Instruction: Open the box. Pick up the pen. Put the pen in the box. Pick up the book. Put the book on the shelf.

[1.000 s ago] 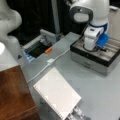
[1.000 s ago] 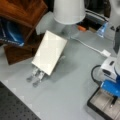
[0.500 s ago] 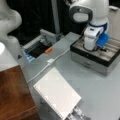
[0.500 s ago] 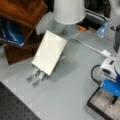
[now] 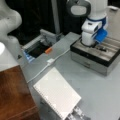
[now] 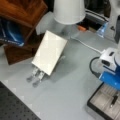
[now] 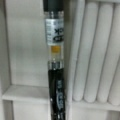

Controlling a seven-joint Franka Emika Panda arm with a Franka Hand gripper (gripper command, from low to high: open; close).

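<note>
- The gripper has risen a little since the earlier frames; it is now above the open box (image 5: 88,56).
- Whether its claw is spread, I cannot tell.
- In wrist view the pen (image 7: 56,75) lies in the box, long axis from 12 to 6 o'clock.

Below my gripper (image 5: 96,45), the box (image 5: 96,62) shows grey metal sides and a matt pale lining; the pen (image 7: 56,75) is glossy black plastic; the shelf (image 5: 13,95) is reddish-brown wood.
</note>
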